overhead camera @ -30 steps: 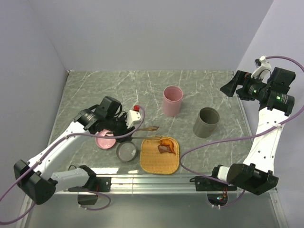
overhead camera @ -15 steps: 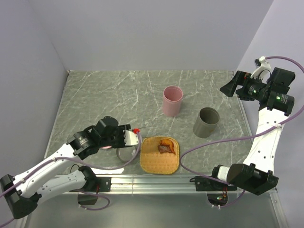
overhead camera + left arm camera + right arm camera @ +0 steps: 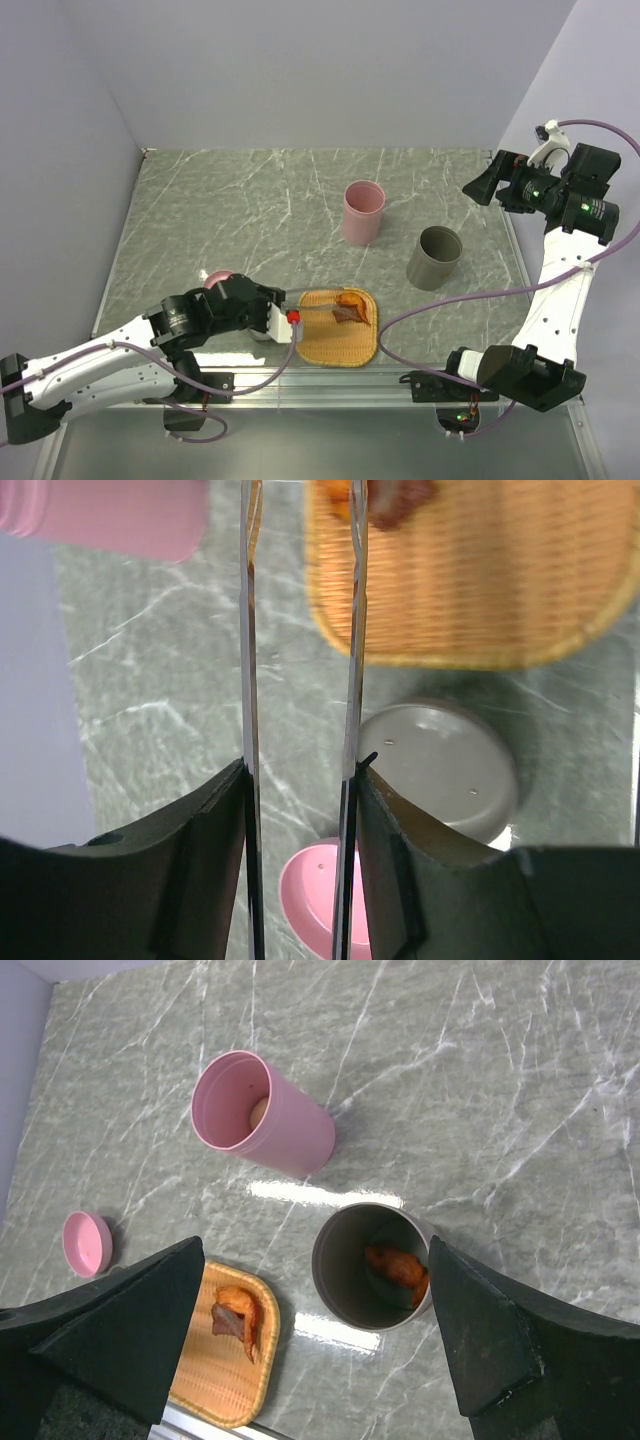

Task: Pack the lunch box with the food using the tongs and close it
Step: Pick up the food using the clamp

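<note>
My left gripper (image 3: pixel 285 318) is shut on the tongs (image 3: pixel 318 311), both thin arms pressed between its fingers (image 3: pixel 410 850). The tongs (image 3: pixel 351 630) reach over the woven tray (image 3: pixel 335 345) toward a brown-orange food piece (image 3: pixel 349 306) lying on it. The pink cup (image 3: pixel 262 1112) stands upright with a beige ball (image 3: pixel 258 1113) inside. The grey cup (image 3: pixel 372 1265) holds an orange piece (image 3: pixel 400 1268). A shallow grey dish (image 3: pixel 440 770) and a pink dish (image 3: pixel 315 900) lie beneath the left wrist. My right gripper (image 3: pixel 316 1250) hangs open high above the grey cup.
The tray (image 3: pixel 225 1355) sits near the table's front edge by the metal rail (image 3: pixel 320 382). The pink dish (image 3: pixel 216 277) peeks out behind the left arm. Grey walls close the table at the left and back.
The left arm has turned its gripper, which stays at about the same place and height. The tongs now point across the tray at the food piece. The right arm has not moved.
</note>
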Robot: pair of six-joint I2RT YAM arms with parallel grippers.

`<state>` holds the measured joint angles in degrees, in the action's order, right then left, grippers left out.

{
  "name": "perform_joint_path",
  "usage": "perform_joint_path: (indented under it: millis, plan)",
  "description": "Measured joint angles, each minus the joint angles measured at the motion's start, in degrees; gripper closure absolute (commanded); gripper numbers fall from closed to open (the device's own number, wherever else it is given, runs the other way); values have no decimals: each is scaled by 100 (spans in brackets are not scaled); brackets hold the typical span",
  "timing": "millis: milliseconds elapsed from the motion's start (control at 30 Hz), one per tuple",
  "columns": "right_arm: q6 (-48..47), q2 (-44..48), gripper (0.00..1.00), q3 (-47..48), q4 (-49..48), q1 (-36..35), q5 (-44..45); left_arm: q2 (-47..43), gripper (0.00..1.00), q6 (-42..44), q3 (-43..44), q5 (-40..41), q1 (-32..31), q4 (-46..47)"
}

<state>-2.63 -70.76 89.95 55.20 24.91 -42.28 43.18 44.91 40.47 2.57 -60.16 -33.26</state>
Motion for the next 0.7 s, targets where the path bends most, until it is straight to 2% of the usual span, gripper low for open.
perform_joint_path:
  millis: [267,700]
  plan:
    - [-22,2,0,-9,15,0,48,-26,52,162,-660,293,-743,223]
    - [-42,0,0,-9,17,-2,72,-39,52,376,-1292,734,-1147,990]
